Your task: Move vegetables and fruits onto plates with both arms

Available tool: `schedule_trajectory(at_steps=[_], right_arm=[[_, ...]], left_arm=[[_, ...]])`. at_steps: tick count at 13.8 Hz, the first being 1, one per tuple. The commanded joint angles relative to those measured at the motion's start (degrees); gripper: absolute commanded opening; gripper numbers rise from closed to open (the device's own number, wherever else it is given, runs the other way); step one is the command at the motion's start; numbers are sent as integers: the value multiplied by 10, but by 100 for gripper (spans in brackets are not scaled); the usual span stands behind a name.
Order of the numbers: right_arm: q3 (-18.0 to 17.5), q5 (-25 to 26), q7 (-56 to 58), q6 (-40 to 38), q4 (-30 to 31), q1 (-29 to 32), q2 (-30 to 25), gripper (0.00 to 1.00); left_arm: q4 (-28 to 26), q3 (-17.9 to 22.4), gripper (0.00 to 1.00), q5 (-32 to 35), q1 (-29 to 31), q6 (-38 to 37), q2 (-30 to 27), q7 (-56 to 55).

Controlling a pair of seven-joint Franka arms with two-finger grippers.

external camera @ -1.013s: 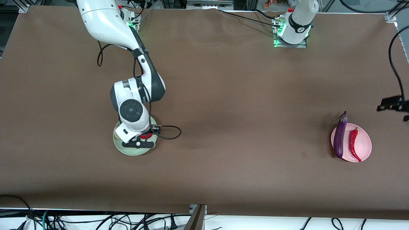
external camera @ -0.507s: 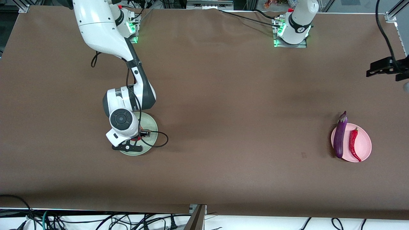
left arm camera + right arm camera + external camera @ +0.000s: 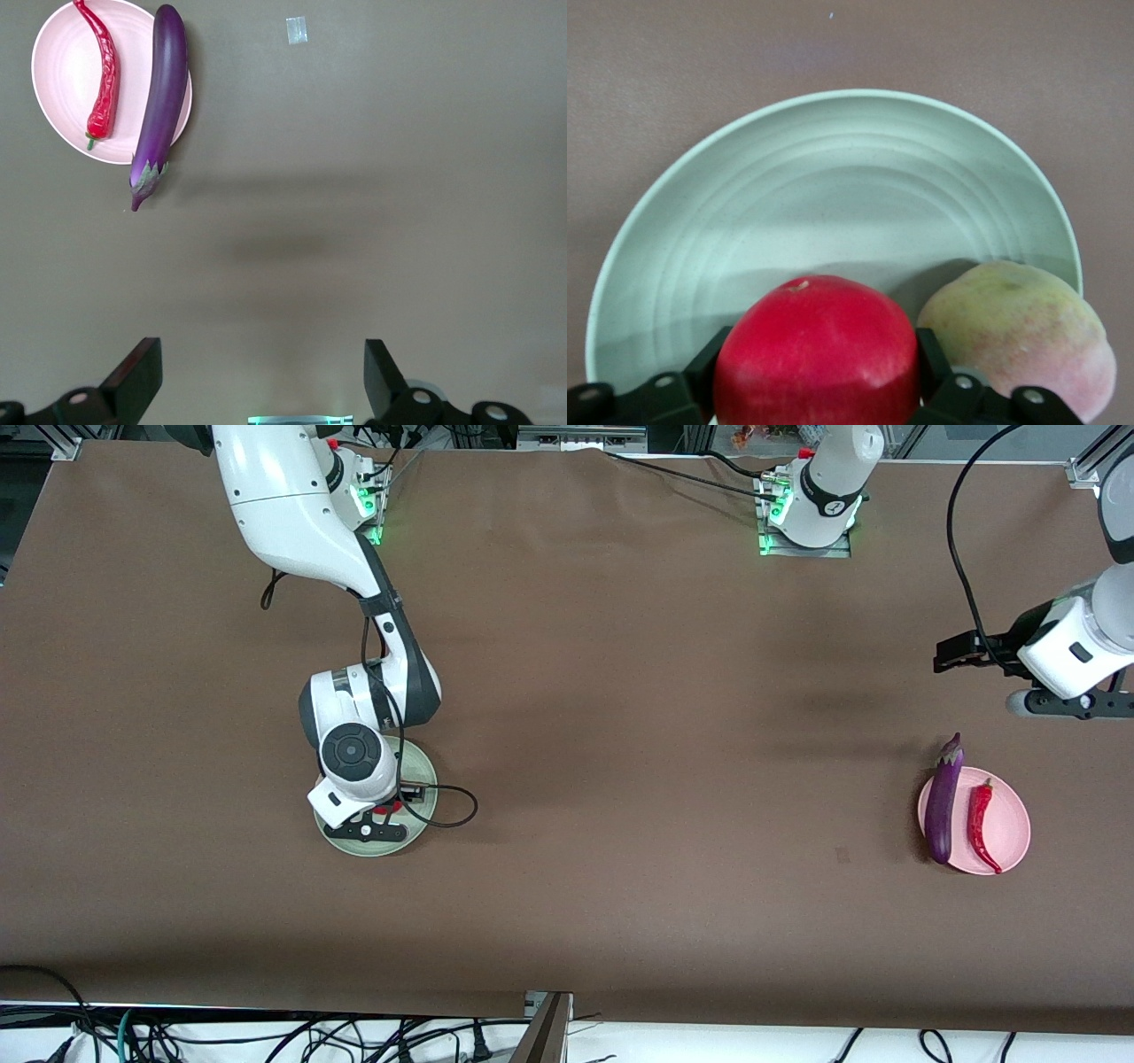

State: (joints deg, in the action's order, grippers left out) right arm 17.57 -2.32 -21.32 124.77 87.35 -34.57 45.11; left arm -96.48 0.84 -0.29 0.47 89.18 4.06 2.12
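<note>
- My right gripper (image 3: 819,394) sits low over the mint green plate (image 3: 833,186), its fingers (image 3: 700,367) on either side of the red pomegranate (image 3: 817,350); I cannot tell whether they pinch it or have let go.
- The pomegranate rests on the plate, with the peach (image 3: 1019,336) just beside it, touching or nearly so.
- In the front view my right wrist covers most of that plate (image 3: 421,815), so only a sliver of red shows.
- My left gripper (image 3: 257,376) hangs spread wide and empty over bare brown table (image 3: 620,691).
- Toward my left arm's end, the pink plate (image 3: 1010,824) carries the purple eggplant (image 3: 942,806) and the red chili pepper (image 3: 980,824) side by side; the eggplant's stem end overhangs the rim.
</note>
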Motion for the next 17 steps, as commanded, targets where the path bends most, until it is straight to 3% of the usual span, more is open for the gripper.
schedule_trajectory(at_steps=[1,5,11,14,17], right_arm=[[-4,2,15,5,-2,-1,-30,100],[8,0,83,-86,-6,4,-134,100],[69,-1,160,-268,-20,5,-250,100],[66,1,139,-323,-19,36,-300,100],[49,3,140,-384,-17,76,-331,100]], left_arm=[[9,-10,100,14,-2,10,-18,-12],[35,-13,100,7,1,-4,-5,-37],[54,-13,100,7,5,-5,2,-43],[55,-13,100,5,6,-4,2,-41],[69,-8,100,-61,9,-5,7,-42]])
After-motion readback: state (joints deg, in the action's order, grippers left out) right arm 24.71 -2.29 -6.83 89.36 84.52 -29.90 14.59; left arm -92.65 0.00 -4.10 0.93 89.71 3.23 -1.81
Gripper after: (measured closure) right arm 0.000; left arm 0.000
